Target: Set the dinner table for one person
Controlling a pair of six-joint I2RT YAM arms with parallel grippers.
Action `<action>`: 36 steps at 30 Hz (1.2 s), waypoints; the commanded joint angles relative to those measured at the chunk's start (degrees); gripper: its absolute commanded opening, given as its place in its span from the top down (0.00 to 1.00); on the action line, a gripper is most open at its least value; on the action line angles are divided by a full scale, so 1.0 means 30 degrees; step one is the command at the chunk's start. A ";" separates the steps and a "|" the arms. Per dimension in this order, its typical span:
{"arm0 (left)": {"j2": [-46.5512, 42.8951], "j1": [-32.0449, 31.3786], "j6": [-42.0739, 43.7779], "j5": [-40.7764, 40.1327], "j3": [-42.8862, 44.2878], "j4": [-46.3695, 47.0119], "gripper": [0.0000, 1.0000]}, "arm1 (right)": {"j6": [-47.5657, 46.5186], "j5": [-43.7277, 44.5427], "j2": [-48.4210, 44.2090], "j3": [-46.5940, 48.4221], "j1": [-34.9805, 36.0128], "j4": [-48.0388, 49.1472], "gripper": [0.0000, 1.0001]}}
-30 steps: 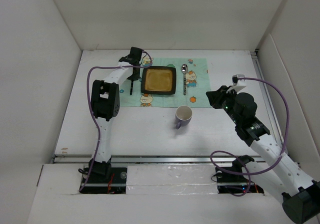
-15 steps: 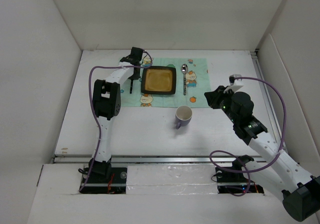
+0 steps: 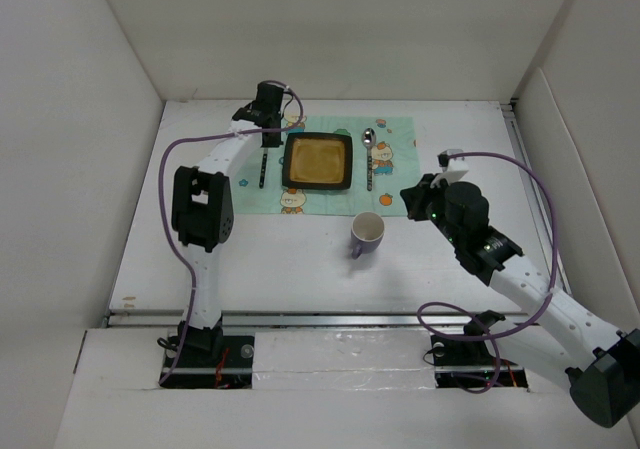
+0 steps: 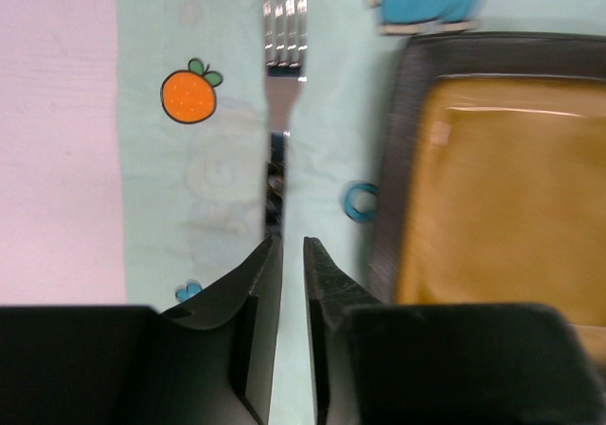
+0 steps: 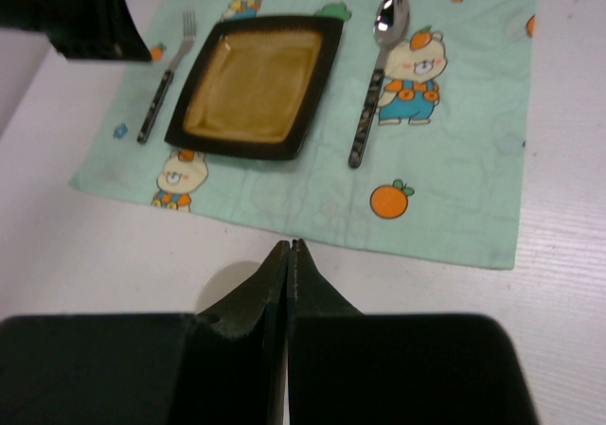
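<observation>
I'm hovering the left gripper (image 4: 293, 243), narrowly spread, over the fork (image 4: 282, 84); the right gripper (image 5: 288, 245) is hanging pressed together.

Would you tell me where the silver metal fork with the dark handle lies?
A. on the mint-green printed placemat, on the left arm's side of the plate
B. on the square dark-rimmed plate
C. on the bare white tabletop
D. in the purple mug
A: the silver metal fork lies flat on the mint-green printed placemat, beside the square dark-rimmed plate without touching it.
</observation>
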 commanded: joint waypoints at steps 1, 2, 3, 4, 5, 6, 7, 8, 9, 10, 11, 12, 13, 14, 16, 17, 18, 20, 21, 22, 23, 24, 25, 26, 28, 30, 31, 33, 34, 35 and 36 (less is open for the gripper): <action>-0.7048 -0.0824 -0.1600 0.1848 -0.0815 0.1765 0.89 | -0.1099 0.1470 0.0767 0.1798 0.1888 -0.1083 1.00; -0.8228 -0.0824 -0.2069 0.2492 -0.2387 0.2120 1.00 | -0.1101 0.1880 0.1146 0.2032 0.2328 -0.1530 1.00; -0.9313 -0.0998 -0.2335 0.3282 -0.3476 0.2529 1.00 | -0.1072 0.2870 0.1266 0.2383 0.2767 -0.1999 1.00; -1.1847 -0.1000 -0.2599 0.4479 -0.4560 0.3461 1.00 | -0.0840 0.3489 0.1354 0.2415 0.3526 -0.2786 1.00; -1.3264 -0.1261 -0.3065 0.4491 -0.6862 0.3848 1.00 | -0.0692 0.3988 0.1355 0.2358 0.3824 -0.3113 1.00; -1.4526 -0.1495 -0.3186 0.4491 -0.7987 0.4084 1.00 | -0.0517 0.4602 0.1268 0.2241 0.4059 -0.3262 0.96; -1.7149 -0.1904 -0.3303 0.5100 -0.8985 0.4434 1.00 | -0.0457 0.4609 0.1267 0.1834 0.4061 -0.3263 0.86; -1.8451 -0.1908 -0.3508 0.5512 -1.0938 0.4554 1.00 | -0.0398 0.4609 0.1267 0.1656 0.4264 -0.3321 0.64; -1.9508 -0.1908 -0.4032 0.5922 -1.2059 0.4729 1.00 | -0.0369 0.4232 0.1296 0.1654 0.4266 -0.3467 0.55; -2.1839 -0.1908 -0.4211 0.6478 -1.2999 0.5079 0.99 | -0.0369 0.4112 0.1644 0.1712 0.4266 -0.3932 0.47; -2.2878 -0.1908 -0.4329 0.6773 -1.4922 0.5285 0.86 | -0.0340 0.4111 0.1880 0.1799 0.4266 -0.4082 0.45; -2.3758 -0.1908 -0.4591 0.7153 -1.5841 0.5432 0.79 | -0.0281 0.4169 0.2143 0.1858 0.4266 -0.4170 0.43; -2.5449 -0.1908 -0.4739 0.7215 -1.6662 0.5550 0.73 | -0.0223 0.4314 0.2813 0.1859 0.4266 -0.4229 0.43; -2.6162 -0.1908 -0.4798 0.7245 -1.7918 0.5493 0.65 | -0.0164 0.4345 0.3226 0.2033 0.4266 -0.4317 0.42; -2.7770 -0.1908 -0.4915 0.7187 -1.8864 0.5172 0.61 | 0.0099 0.4608 0.4423 0.2356 0.4266 -0.4580 0.42; -2.8216 -0.1908 -0.4916 0.7244 -1.9622 0.5112 0.60 | 0.0129 0.4696 0.4866 0.2560 0.4266 -0.4552 0.43; -2.8568 -0.1908 -0.4829 0.7245 -1.9948 0.5082 0.60 | 0.0100 0.4406 0.5247 0.2707 0.4266 -0.4552 0.44; -2.9244 -0.1908 -0.4536 0.7128 -2.0592 0.5053 0.59 | 0.0246 0.4170 0.6503 0.3058 0.4266 -0.4610 0.47; -2.9275 -0.1908 -0.4448 0.7012 -2.0799 0.5053 0.59 | 0.0276 0.3966 0.6830 0.3292 0.4266 -0.4611 0.47; -2.9333 -0.1908 -0.4360 0.6953 -2.0946 0.5227 0.59 | 0.0421 0.3964 0.7181 0.3410 0.4266 -0.4495 0.48; -2.9304 -0.1908 -0.4272 0.7039 -2.1209 0.5316 0.59 | 0.0451 0.3906 0.7504 0.3499 0.4266 -0.4465 0.53; -2.9246 -0.1908 -0.4242 0.7272 -2.1356 0.5404 0.59 | 0.0510 0.4022 0.8174 0.3790 0.4266 -0.4551 0.57; -2.9159 -0.1908 -0.4213 0.7941 -2.1387 0.5607 0.59 | 0.0597 0.4110 0.8471 0.3996 0.4266 -0.4726 0.62; -2.9129 -0.1908 -0.4068 0.8238 -2.1503 0.5754 0.59 | 0.0714 0.4256 0.8735 0.4201 0.4266 -0.4844 0.86; -2.9128 -0.1908 -0.3979 0.8796 -2.1533 0.5873 0.59 | 0.0803 0.4637 0.9147 0.4814 0.4266 -0.5282 1.00; -2.9187 -0.1908 -0.3628 0.8973 -2.1534 0.5756 0.59 | 0.0891 0.5249 0.8567 0.5284 0.4266 -0.5663 1.00; -2.9361 -0.1908 -0.3540 0.8915 -2.1505 0.5669 0.59 | 0.0746 0.5456 0.8069 0.5954 0.4266 -0.6129 1.00; -2.9654 -0.1908 -0.3480 0.8915 -2.1621 0.5668 0.58 | 0.0308 0.5547 0.7102 0.6718 0.3742 -0.6222 1.00; -2.9714 -0.1908 -0.3480 0.9031 -2.1593 0.5697 0.58 | -0.0391 0.5111 0.6517 0.7157 0.3246 -0.6135 1.00; -2.9772 -0.1908 -0.3480 0.9177 -2.1534 0.5697 0.56 | -0.0688 0.4730 0.6598 0.8496 0.2603 -0.6250 1.00; -2.9773 -0.1908 -0.3422 0.9469 -2.1563 0.5726 0.54 | -0.0865 0.4088 0.6860 0.9321 0.1262 -0.6425 1.00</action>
